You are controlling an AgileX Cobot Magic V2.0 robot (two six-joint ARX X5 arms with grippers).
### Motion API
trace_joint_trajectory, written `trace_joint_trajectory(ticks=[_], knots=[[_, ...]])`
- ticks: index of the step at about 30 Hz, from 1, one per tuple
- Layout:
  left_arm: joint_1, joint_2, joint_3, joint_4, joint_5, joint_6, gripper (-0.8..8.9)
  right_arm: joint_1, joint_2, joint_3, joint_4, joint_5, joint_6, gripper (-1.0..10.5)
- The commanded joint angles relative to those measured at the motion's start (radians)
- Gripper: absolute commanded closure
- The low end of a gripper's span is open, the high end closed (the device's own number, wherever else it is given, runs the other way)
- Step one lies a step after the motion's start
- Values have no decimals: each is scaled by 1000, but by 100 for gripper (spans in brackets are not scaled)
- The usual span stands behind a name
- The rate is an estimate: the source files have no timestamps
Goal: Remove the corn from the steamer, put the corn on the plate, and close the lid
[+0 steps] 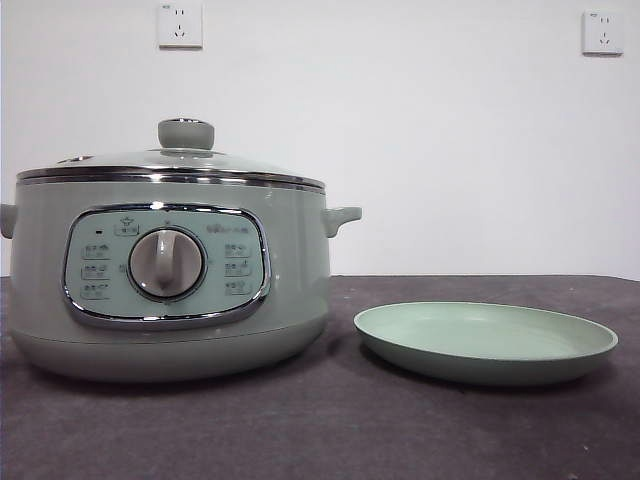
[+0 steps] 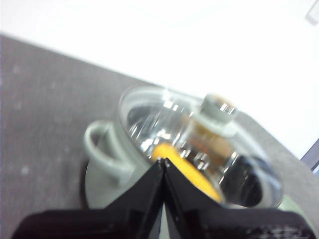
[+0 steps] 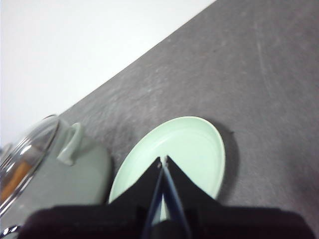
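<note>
White wall, dark table (image 1: 330,430): the steamer (image 1: 165,275) stands lidded, the plate (image 1: 485,342) bare just beside it. Left gripper (image 2: 163,162) hangs short of the steamer (image 2: 199,144), right gripper (image 3: 163,160) short of the plate, both with jaws together. The corn (image 2: 187,172) lies inside the steamer under the glass, its axis indistinct; judged risk: the knob (image 2: 219,108) slipping when gripped.

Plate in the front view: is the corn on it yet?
No. The plate lies bare beside the steamer, and the corn shows under the lid.
</note>
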Motion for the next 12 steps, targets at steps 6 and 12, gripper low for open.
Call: trace_joint_trajectory(ticks=[6,12], knots=[[3,168,170,-27,8,63,822,5,203,234,-87,-10,-226,958],[3,336,335,-127,9,191,822,23,352,409,-179,-24,-352,947]])
